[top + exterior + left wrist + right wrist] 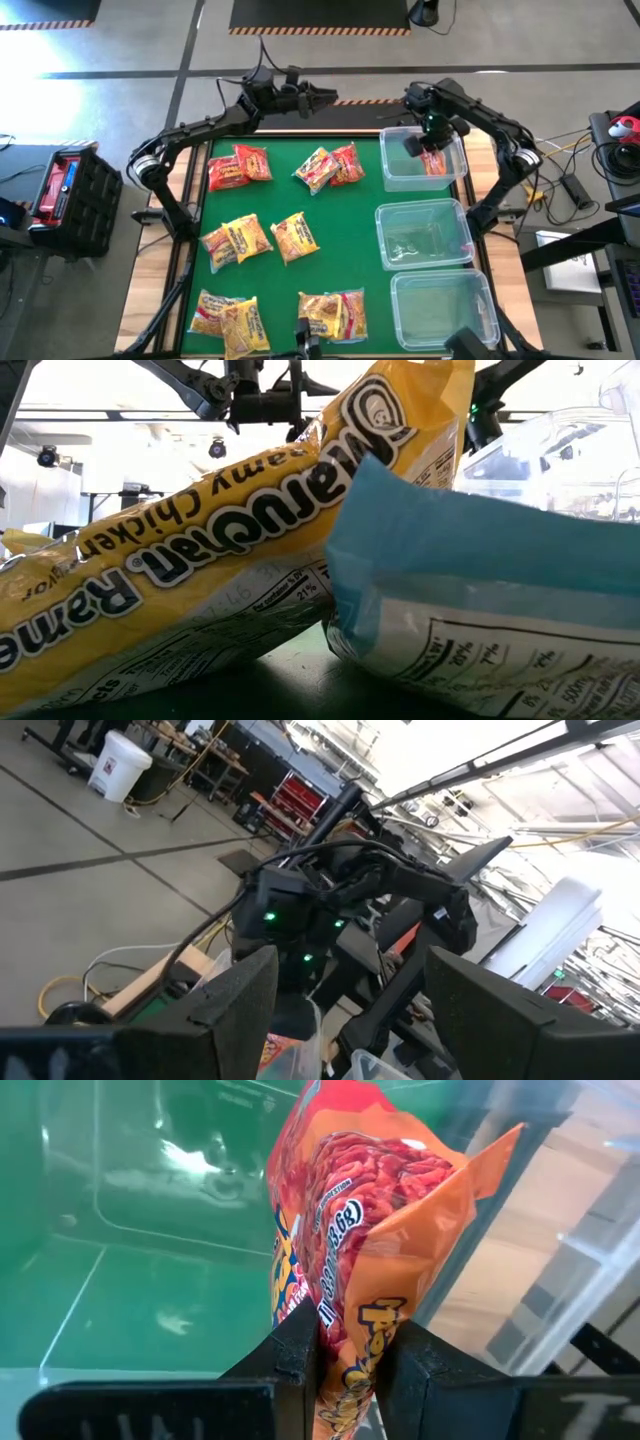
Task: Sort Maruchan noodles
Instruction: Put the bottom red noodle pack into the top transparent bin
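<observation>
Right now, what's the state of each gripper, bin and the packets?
Right gripper: shut on a red packet, held over the far bin.
Left gripper: open, empty, raised at the table's far edge.
Far bin: nothing lying in it yet.
Middle bin: empty.
Near bin: empty.
Loose packets: lying unsorted on the green mat.

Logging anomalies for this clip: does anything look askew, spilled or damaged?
Nothing looks damaged or spilled. The right gripper holds a red noodle packet over the far clear bin. The other packets lie scattered on the green mat, several overlapping, as expected mid-sort.
</observation>
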`<state>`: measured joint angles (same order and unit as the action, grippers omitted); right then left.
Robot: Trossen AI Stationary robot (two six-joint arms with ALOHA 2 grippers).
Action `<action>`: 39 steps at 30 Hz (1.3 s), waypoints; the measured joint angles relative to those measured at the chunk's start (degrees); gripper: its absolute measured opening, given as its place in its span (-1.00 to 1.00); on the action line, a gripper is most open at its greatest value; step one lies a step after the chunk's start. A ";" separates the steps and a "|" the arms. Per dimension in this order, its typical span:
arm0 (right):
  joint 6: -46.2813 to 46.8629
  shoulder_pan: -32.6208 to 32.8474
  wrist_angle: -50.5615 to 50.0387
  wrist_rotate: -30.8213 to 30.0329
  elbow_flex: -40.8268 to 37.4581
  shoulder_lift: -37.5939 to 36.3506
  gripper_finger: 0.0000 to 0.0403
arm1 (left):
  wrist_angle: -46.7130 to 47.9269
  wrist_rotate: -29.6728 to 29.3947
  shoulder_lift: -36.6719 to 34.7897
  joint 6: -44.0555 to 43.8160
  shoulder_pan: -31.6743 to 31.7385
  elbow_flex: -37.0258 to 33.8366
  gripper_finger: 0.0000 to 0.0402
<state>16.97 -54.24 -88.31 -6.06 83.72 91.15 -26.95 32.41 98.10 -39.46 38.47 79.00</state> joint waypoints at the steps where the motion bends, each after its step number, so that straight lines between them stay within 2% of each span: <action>1: 0.00 -0.01 0.00 0.00 0.00 0.60 -0.70 | 0.16 0.02 0.00 0.00 0.01 0.00 0.17; 13: -2.63 -0.02 0.13 -0.51 -0.02 5.60 -0.70 | 1.56 0.10 0.00 1.03 0.01 0.00 0.17; 19: -2.40 -0.75 0.03 -8.80 -0.04 5.00 -0.70 | 1.96 0.11 0.00 1.03 0.01 0.00 0.17; 39: -5.97 -0.92 0.55 -9.34 -0.04 4.90 -0.56 | 2.37 0.17 0.00 1.05 -0.01 0.00 0.17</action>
<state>11.00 -55.16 -87.77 -15.39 83.68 96.05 -24.58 32.58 98.10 -38.41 38.46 79.00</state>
